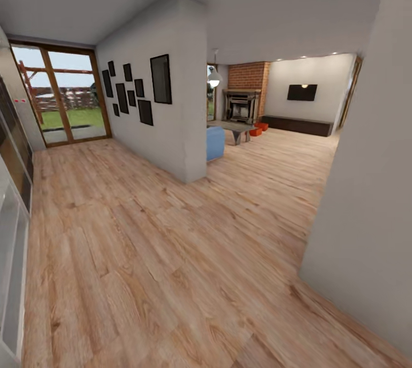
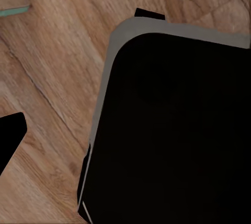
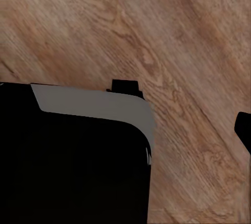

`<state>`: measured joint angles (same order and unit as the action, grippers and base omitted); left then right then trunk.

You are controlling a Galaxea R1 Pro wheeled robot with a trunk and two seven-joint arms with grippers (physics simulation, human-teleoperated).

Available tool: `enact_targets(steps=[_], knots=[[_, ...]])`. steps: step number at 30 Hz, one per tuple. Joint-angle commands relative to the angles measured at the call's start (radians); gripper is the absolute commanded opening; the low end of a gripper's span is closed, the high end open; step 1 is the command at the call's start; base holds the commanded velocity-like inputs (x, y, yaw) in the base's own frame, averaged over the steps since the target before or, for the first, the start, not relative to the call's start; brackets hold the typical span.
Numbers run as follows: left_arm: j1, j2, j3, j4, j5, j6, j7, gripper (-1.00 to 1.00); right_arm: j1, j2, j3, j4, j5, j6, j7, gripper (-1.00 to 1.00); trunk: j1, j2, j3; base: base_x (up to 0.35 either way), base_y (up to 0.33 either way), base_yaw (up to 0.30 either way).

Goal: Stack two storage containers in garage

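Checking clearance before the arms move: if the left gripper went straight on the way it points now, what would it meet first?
Probably the wood plank floor, or the robot's own black base beside it, which looks nearer. Depth is unclear, and the gripper's state can't be read.

Light wood plank floor [image 1: 171, 253] runs past a white dividing wall [image 1: 171, 127] hung with black picture frames [image 1: 161, 78]. A wood-framed glass door [image 1: 63, 93] shows grass outside. Beyond stand a red brick fireplace [image 1: 246, 96], a blue sofa [image 1: 215, 143] and a wall-mounted black television [image 1: 302, 92].
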<state>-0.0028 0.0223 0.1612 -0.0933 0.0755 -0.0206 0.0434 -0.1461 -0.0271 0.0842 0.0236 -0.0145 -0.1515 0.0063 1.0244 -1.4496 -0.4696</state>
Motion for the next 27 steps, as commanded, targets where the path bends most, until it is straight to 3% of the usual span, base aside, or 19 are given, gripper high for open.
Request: enact_targets(steps=[1,4,7,13,27], knots=[[0.000,0.000,0.000,-0.002,0.015,-0.002,0.001,1.00,-0.001,0.000,0.007,0.003,-0.002,-0.005,0.000,1.00,0.001,0.000,-0.001,0.322,0.000,0.254],[0.000,0.001,-0.001,-0.008,0.070,0.004,-0.001,1.00,-0.001,0.000,0.006,0.003,-0.002,-0.005,0.000,1.00,0.001,0.000,-0.001,0.322,0.000,0.256],[0.000,0.001,-0.002,-0.009,0.086,0.010,-0.003,1.00,-0.001,0.002,0.006,0.003,-0.002,-0.005,0.000,1.00,0.001,0.000,-0.001,0.322,0.000,0.248],[0.000,0.001,-0.002,-0.009,0.090,0.017,-0.003,1.00,-0.001,0.000,0.004,0.001,-0.004,-0.006,-0.001,1.00,0.001,0.000,-0.001,0.322,0.000,0.166],[0.000,0.000,-0.002,-0.009,0.090,0.018,-0.003,1.00,-0.001,-0.002,0.011,0.001,-0.003,-0.008,0.000,1.00,0.001,0.000,0.000,0.322,0.000,0.012]])
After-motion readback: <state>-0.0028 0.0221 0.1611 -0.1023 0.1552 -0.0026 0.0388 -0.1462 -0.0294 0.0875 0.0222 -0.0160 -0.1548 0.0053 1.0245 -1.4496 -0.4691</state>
